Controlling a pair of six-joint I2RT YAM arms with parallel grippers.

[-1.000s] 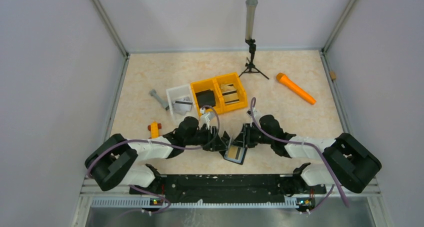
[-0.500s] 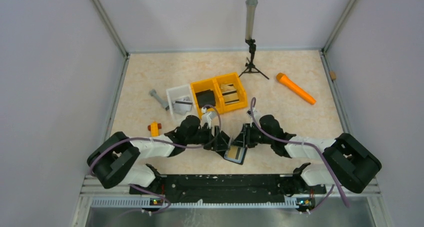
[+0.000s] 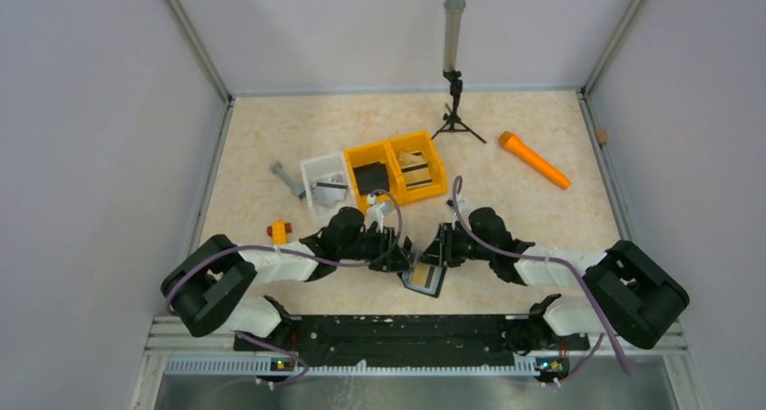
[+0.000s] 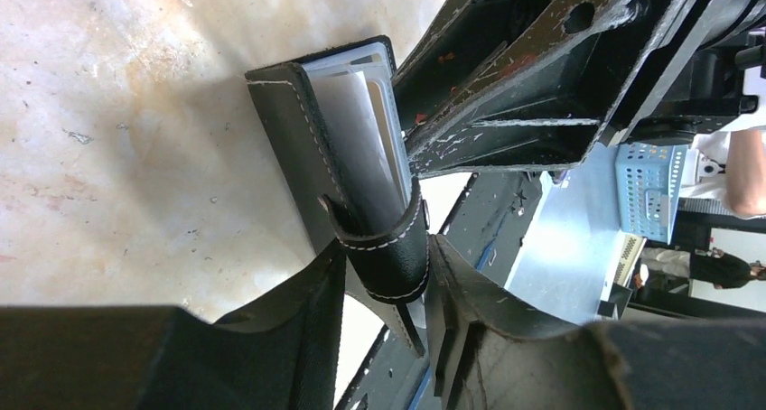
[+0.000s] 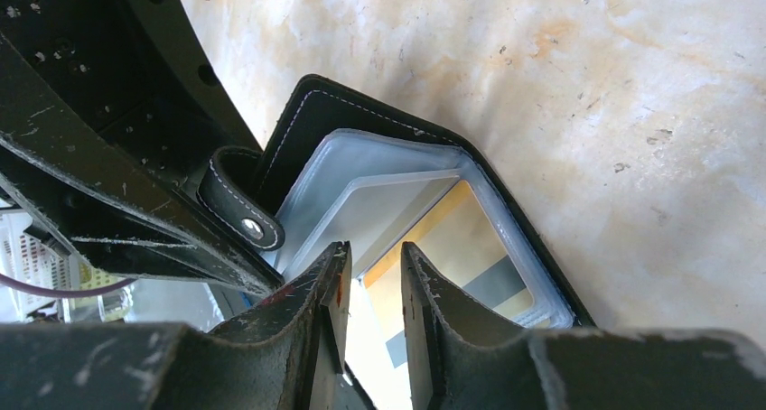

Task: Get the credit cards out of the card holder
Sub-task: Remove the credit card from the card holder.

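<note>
Two arms meet low on the tabletop (image 3: 271,130), toward 6 o'clock, close to its front edge. At 9 o'clock a small orange block (image 3: 279,232) and a grey bolt (image 3: 287,179) lie clear of them, and bare, pale, marbled surface runs on to 11 and 1 o'clock.

The left jaws pinch the black stitched strap (image 4: 388,256) of the card holder (image 3: 423,277). It lies open on the table between the arms, with its grained black cover outward and clear plastic sleeves fanned inside. A white bin (image 3: 312,168) and two orange bins (image 3: 395,164) sit just beyond at 12 o'clock, near the left wrist.

The right jaws are nearly together and appear to be closed on the rim of the sleeves. A yellow and grey credit card (image 5: 461,247) shows through the plastic there, not drawn out.

At 2 o'clock a long orange tool (image 3: 535,160) lies with free room all round.

Since a second ago the left arm has barely moved, and the holder has hardly shifted.
</note>
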